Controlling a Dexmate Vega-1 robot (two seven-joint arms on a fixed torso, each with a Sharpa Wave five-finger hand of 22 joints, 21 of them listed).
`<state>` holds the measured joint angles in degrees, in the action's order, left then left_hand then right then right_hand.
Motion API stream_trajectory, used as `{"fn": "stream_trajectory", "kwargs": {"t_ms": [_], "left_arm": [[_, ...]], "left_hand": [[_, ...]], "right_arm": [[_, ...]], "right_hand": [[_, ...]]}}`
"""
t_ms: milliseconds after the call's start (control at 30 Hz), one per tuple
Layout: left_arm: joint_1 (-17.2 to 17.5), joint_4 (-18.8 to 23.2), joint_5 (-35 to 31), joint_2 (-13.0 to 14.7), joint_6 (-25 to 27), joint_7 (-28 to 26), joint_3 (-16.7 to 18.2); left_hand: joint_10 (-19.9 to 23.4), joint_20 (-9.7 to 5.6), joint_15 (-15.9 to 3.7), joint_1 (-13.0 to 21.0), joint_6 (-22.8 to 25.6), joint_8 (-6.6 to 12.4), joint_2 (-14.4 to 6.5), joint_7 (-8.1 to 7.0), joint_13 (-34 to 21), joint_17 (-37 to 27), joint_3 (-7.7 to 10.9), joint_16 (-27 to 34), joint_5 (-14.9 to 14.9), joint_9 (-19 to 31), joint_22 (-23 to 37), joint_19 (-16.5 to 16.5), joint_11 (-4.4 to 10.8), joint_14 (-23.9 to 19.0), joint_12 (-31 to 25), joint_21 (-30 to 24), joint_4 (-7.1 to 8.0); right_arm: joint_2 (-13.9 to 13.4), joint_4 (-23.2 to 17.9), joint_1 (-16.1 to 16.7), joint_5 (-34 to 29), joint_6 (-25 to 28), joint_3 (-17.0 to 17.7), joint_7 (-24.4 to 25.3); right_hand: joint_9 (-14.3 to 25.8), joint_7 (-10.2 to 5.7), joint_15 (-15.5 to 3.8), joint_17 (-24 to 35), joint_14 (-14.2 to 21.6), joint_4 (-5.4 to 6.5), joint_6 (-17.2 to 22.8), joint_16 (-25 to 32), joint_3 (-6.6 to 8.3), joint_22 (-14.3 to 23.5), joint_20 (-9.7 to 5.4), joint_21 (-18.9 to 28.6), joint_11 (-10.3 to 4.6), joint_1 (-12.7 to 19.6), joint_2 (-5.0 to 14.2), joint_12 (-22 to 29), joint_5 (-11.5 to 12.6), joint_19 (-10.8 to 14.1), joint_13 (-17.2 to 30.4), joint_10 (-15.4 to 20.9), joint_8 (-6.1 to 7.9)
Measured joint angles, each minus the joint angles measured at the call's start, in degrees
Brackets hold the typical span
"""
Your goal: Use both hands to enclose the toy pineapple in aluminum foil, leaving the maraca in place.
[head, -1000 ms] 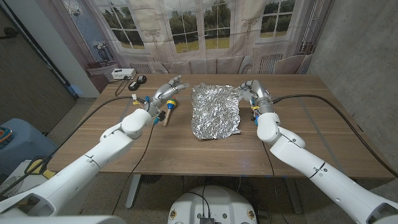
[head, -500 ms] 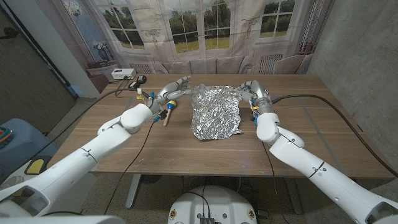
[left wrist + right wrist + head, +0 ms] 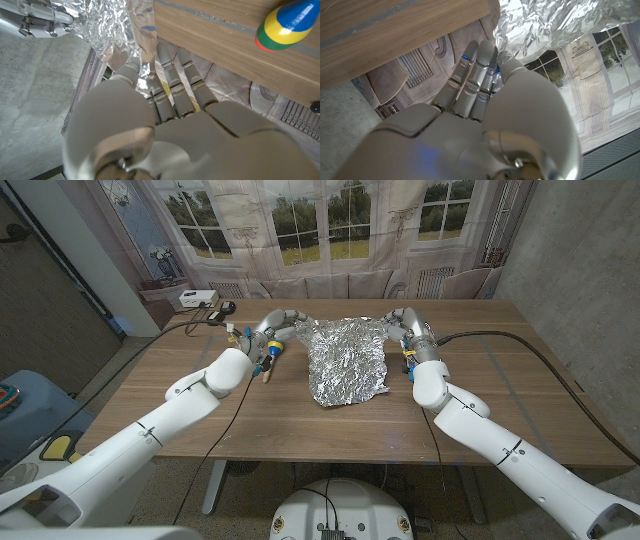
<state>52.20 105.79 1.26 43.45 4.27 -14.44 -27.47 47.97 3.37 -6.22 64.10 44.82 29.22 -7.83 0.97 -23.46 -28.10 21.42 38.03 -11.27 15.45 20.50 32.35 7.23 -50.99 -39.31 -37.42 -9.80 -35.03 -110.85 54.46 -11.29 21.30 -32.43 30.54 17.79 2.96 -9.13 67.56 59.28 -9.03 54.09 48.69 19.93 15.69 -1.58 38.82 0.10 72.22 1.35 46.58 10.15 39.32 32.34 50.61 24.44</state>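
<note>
The wooden desk (image 3: 300, 425) carries a crinkled sheet of aluminum foil (image 3: 345, 360) at its middle, bulged up toward the far edge; the toy pineapple cannot be seen, and whether it lies under the foil cannot be told. No writing or label can be read on anything here.

Just left of the foil lies the maraca (image 3: 270, 358), its wooden handle pointing toward the near side and its head banded in blue, yellow, green and red. It is apart from the foil.

The left hand (image 3: 277, 326) reaches past the maraca to the foil's far left corner. In the left wrist view its fingers (image 3: 172, 80) and thumb pinch a raised flap of foil between them, so it grasps the foil.

The right hand (image 3: 400, 325) is at the foil's far right corner. In the right wrist view its fingers (image 3: 472, 75) lie straight and close together against the foil's edge, with the thumb beside them; whether it actually grips the foil cannot be told.

Near the desk's far left corner sit a small white box (image 3: 197, 298) and a dark object beside it, too small to identify.
</note>
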Motion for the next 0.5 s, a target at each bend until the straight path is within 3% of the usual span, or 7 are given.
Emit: {"fn": "stream_trajectory", "kwargs": {"t_ms": [67, 167, 233, 300, 333, 433, 500], "left_arm": [[0.4, 0.0, -0.6, -1.0, 0.1, -1.4, 0.2], [0.7, -0.4, -1.0, -2.1, 0.2, -3.3, 0.4], [0.9, -0.8, -1.1, -2.9, 0.1, -4.4, 0.6], [1.1, -1.5, -1.1, -3.8, -0.1, -5.5, 0.9], [1.2, -1.7, -1.1, -4.2, -0.2, -5.7, 1.0], [1.3, -3.0, -0.1, -5.7, -1.2, -7.4, 1.4], [1.4, -3.5, 0.5, -6.2, -1.5, -8.0, 1.5]], "left_hand": [[1.4, -0.63, -0.89, 1.1, 1.6, 0.86, -0.4, 0.52, 0.0, -1.6, 0.57, 1.3, 0.1, 0.4, 0.9, 1.0, -1.36, -2.5, -0.8, -2.1, -0.04], [1.8, -1.25, -1.77, 2.0, 2.2, 1.38, -0.5, 0.63, 0.0, -2.8, 0.88, 1.9, 0.3, 0.9, 1.4, 1.7, -1.84, -3.6, -0.8, -3.5, 0.1], [2.1, -1.33, -1.64, 2.1, 2.4, 1.52, -0.4, 0.8, 0.0, -3.2, 0.93, 1.9, 0.3, 1.0, 1.4, 1.7, -2.12, -4.0, -0.8, -3.8, 0.15], [2.1, -1.66, -1.97, 2.1, 2.7, 1.57, -0.4, 0.7, 0.0, -3.4, 0.93, 1.9, 0.3, 1.0, 1.7, 2.1, -2.13, -4.7, -0.8, -4.5, 0.15], [2.2, -1.85, -2.1, 2.1, 2.8, 1.58, -0.4, 0.76, 0.0, -3.4, 0.95, 1.9, 0.3, 1.0, 1.7, 2.3, -2.25, -5.1, -0.8, -4.8, 0.15], [2.8, -2.05, -2.59, 2.2, 3.6, 1.58, -0.3, 0.78, 0.0, -3.4, 1.4, 1.9, 0.3, 1.0, 1.9, 2.4, -2.85, -6.3, -0.8, -5.6, 0.16], [2.9, -2.36, -2.8, 2.5, 3.6, 1.58, 0.0, 0.78, 0.0, -3.4, 1.41, 1.9, 0.3, 0.9, 2.0, 2.8, -2.95, -6.5, -0.8, -5.8, 0.16]], "right_arm": [[-0.1, 0.0, 0.0, 0.0, 0.0, 0.1, -0.1], [-0.2, -0.1, 0.1, 0.0, 0.0, 0.2, -0.4], [-0.4, -0.3, 0.1, 0.0, 0.2, 0.2, -0.8], [-0.7, -0.6, 0.1, 0.3, 0.6, 0.3, -1.5], [-0.8, -0.7, 0.2, 0.5, 0.8, 0.3, -1.9], [-1.5, -1.3, 0.3, 1.1, 1.6, 0.6, -2.9], [-1.8, -1.4, 0.4, 1.4, 1.8, 0.8, -3.3]], "right_hand": [[0.0, -0.01, -0.03, 0.2, 0.0, 0.08, 0.0, -0.6, 0.08, -0.2, -0.14, 0.3, 0.0, -0.4, 0.39, 0.0, 0.0, -0.9, 0.0, 0.0, -0.11], [0.0, -0.15, -0.03, -1.4, -0.1, 0.43, 0.1, -2.7, -0.01, -0.5, -0.23, 0.4, 0.0, -0.8, 0.81, -0.5, -0.1, -3.1, 0.0, 0.0, -0.59], [0.0, -2.34, 0.76, -2.9, -1.3, 1.0, -0.9, -4.5, -0.57, -0.7, 0.15, 0.7, -0.02, -1.4, 1.39, -1.9, -0.2, -4.6, 0.0, 0.0, -1.66], [-0.3, -4.67, 1.11, -6.2, -5.8, 1.83, -3.6, -8.3, -1.4, -1.1, 1.2, 1.0, -1.69, -2.7, 2.77, -4.1, -0.2, -6.1, 1.6, -1.7, -4.07], [-1.0, -4.8, 1.43, -9.1, -8.1, 2.44, -6.5, -11.1, -2.01, -1.6, 1.98, 1.3, -2.71, -3.1, 4.11, -5.7, -0.2, -6.9, 1.5, -2.8, -5.92], [-3.2, -5.08, 3.4, -18.7, -15.1, 3.89, -15.9, -21.3, -3.46, -3.1, 4.04, 1.5, -1.5, -7.6, 4.7, -11.3, -0.2, -10.3, -2.4, -11.4, -11.77], [-4.2, -5.27, 4.86, -23.7, -21.0, 4.83, -22.9, -27.5, -4.4, -4.0, 5.1, 1.5, -0.49, -12.1, 3.47, -16.2, 0.0, -12.9, -5.1, -18.6, -13.73]]}}
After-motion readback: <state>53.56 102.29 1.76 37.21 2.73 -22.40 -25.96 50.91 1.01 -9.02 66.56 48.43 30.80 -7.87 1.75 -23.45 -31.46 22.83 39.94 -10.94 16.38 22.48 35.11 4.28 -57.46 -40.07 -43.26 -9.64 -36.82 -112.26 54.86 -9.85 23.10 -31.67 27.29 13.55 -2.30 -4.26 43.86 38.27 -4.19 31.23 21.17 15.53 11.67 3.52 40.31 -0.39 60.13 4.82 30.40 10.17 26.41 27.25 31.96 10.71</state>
